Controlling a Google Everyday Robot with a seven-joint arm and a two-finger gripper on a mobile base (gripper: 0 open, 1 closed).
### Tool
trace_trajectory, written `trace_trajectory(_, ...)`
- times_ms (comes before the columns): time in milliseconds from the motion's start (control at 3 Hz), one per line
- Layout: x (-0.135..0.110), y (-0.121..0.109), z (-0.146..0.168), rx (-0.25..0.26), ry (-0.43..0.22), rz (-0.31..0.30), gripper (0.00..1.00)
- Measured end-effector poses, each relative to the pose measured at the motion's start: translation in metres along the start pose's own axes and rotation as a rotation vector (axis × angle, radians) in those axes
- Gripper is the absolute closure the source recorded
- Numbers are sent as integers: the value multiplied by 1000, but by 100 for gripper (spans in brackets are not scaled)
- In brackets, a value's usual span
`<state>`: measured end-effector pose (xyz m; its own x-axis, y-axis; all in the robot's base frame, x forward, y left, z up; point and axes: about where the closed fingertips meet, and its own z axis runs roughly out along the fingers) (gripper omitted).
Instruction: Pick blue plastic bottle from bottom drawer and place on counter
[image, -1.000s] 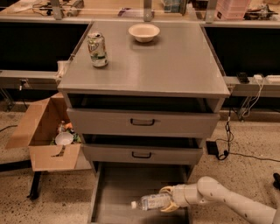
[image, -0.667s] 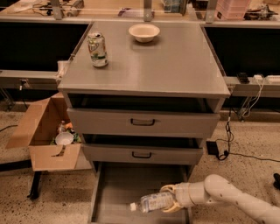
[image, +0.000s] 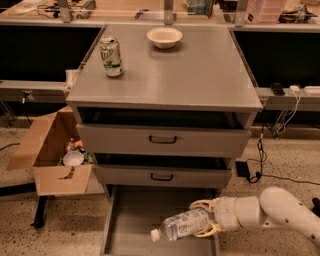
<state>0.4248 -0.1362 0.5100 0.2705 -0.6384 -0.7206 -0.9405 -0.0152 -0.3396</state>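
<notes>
The blue plastic bottle (image: 181, 225) lies on its side over the open bottom drawer (image: 129, 212), toward the drawer's right half. Its long axis runs close to level across the view, tipped a little. The white cap points to about 8 o'clock and the base to about 2 o'clock. It is raised off the drawer floor.

The gripper (image: 204, 219) is at the bottle's base end, coming in from 3 o'clock. Its two cream fingers (image: 200, 204) are clamped on the bottle, one above and one below the rear of the body. The cap end juts free to the left. Behind the gripper the white arm (image: 280, 210) runs off toward 4 o'clock at the edge of the view.

At 12 o'clock from the bottle stand the two shallower drawers, the middle one (image: 161, 176) and the top one (image: 162, 140). Each has a black handle and each is pulled partly out.

Above them lies the counter (image: 200, 75). It carries a green-and-white soda can (image: 111, 56) upright near the middle of its left edge, and a pale bowl (image: 164, 36) near the middle of its far edge.

At about 9 o'clock from the cabinet, on the floor, sits an open cardboard box (image: 50, 155) with small items inside.
</notes>
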Motion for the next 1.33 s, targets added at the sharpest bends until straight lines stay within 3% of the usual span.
trace_trajectory(667, -15, -13, -7, 27, -19, 36, 100)
trace_trajectory(1000, -56, -59, -58, 103, -48, 53, 100)
trace_trajectory(1333, -122, -125, -136, 193, -33, 18, 100)
